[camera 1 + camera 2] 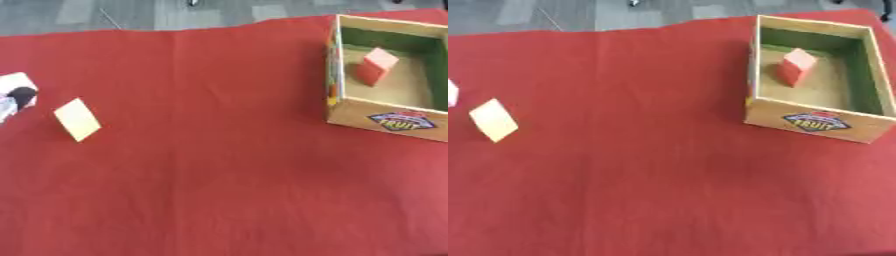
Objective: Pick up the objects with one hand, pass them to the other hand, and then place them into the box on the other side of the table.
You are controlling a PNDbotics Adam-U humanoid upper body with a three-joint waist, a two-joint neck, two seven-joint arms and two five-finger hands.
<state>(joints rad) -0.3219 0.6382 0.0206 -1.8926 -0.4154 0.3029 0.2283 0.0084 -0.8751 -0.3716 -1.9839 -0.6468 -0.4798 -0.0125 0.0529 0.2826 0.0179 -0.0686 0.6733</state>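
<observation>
Red cloth covers the tabletop [219, 165], matte, with faint fold lines; near half carries nothing.

Mid-left: pale yellow cube-like block [77, 119], resting on a face. Looks rigid, foam or wood, can't tell which.

Just left of it, at the view edge: left hand [19, 95], only a dark tip and a pale part showing, touching or overlapping a white block [15, 81]. Fingers apart or together: cannot tell. Right hand not in view.

So the yellow block lies just right of the left hand, and the left is the nearer one.

Far right: open wooden box with green inner walls and a fruit label [820, 121]. Red-orange block [796, 66] already stands inside.

Beyond the cloth: grey floor.
</observation>
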